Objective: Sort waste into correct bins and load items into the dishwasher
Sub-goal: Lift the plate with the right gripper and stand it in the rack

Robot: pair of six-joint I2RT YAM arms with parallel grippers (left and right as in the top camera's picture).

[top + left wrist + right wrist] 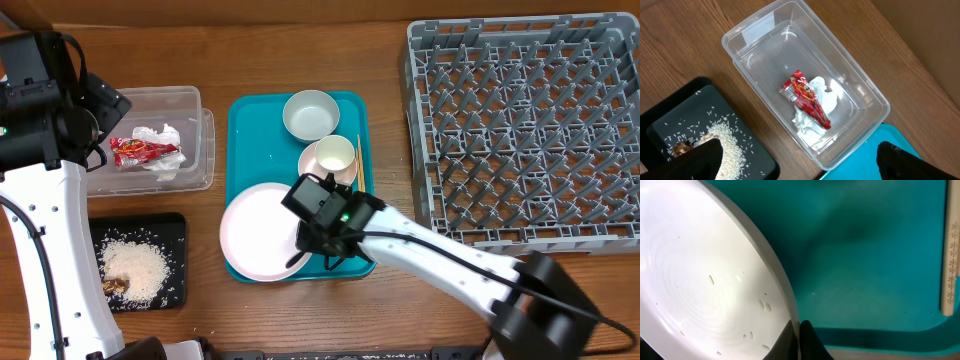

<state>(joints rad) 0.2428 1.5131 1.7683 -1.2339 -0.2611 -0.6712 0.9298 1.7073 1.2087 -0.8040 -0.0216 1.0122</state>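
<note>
Rice [135, 265] and brown scraps sit in the black tray [175, 225], near left. Waste sorting looks done, nothing loose seen on the table [300, 50].

Right hand [798, 332] is at the near right rim of the plate [258, 232], fingers pinched together on the rim. A few grains are stuck to the plate's face. The plate is held up over the near end of the teal tray [245, 115], hanging over its left edge.

Step in hand, as I judge it: loading dishes, plate first, grip just made.

Further back on the teal tray:
- cup [335, 155] on the saucer [305, 165]
- chopsticks [358, 160] just beside them on the right
- bowl [311, 114] at the far end

Left hand [797, 147] hovers over the clear tub [195, 100], fingers wide apart, holding nothing. Red wrapper [807, 97] and tissue [827, 97] lie inside the tub.

Rack [420, 120] is far right, with nothing in it.

Next move likely: carry the plate right, tip it upright and slot it between pegs. An edge pinch on a smooth plate may slip or swing, so go slowly.
</note>
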